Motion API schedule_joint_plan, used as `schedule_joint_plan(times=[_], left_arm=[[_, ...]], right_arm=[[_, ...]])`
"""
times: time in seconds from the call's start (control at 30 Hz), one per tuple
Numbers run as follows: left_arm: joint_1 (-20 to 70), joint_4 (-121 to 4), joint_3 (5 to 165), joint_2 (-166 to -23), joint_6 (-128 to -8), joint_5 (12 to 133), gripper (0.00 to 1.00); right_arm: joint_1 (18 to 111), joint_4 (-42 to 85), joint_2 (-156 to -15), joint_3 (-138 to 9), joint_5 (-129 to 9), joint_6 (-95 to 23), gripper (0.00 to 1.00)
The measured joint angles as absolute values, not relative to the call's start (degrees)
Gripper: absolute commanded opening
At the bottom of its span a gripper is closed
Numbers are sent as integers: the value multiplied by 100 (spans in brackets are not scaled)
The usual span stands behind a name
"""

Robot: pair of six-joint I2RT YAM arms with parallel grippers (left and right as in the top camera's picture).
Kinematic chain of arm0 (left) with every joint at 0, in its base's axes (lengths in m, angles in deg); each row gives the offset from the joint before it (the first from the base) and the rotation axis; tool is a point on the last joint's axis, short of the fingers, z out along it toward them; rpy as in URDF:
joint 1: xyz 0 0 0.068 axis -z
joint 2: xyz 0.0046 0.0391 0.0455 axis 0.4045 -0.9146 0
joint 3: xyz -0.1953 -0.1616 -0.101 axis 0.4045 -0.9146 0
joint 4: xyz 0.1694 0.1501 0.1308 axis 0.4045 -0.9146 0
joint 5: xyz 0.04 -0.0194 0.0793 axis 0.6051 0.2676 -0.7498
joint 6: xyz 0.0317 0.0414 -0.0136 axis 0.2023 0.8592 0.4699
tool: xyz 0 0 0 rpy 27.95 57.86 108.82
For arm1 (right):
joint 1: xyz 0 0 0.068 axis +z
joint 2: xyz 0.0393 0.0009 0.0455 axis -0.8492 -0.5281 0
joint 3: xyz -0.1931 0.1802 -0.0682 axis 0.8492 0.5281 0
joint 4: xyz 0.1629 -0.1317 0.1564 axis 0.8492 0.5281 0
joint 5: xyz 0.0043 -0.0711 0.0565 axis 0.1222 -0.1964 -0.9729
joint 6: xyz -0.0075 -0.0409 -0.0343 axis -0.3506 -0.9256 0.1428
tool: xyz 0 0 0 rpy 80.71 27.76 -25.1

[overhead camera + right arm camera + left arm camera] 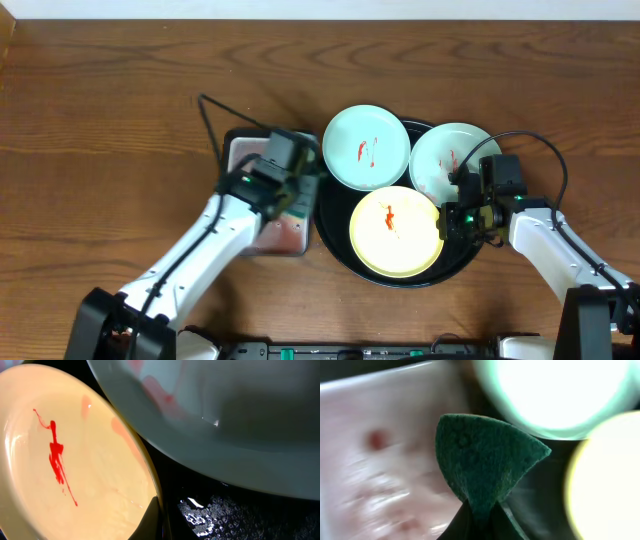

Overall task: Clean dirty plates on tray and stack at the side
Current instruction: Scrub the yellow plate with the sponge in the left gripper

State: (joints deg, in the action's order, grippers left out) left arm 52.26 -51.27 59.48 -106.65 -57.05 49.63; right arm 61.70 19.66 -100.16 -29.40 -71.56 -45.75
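Three plates lie on the round black tray (335, 245). One mint-green plate (367, 147) is at the back left, a second mint-green plate (450, 158) at the back right, and a yellow plate (395, 230) in front. All three carry red sauce smears. My right gripper (161, 510) is shut on the right rim of the yellow plate (65, 460), beside the tilted-looking mint plate (225, 410). My left gripper (481, 521) is shut on a folded dark green sponge (485, 457). It hovers over the silver tray (375, 455) just left of the black tray.
The rectangular silver tray (245, 155) sits against the black tray's left edge, wet and pinkish inside. Brown wood tabletop (110, 130) stretches out to the left, back and far right. Black cables arc from both wrists.
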Motion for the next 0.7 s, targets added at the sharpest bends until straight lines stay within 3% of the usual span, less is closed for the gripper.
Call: schedule_joint_plan(times=[0.33,0.7], left_arm=[[6975,-3597,5959,-11056,-6533,5687,7],[7359,-2406,5957,-12455,-7244,5752,7]], right_arm=[[6170,1983,-10016,-2940,-7154,-4575,1],[6170,2003,-10016,-2940,-7152,-4575,1]])
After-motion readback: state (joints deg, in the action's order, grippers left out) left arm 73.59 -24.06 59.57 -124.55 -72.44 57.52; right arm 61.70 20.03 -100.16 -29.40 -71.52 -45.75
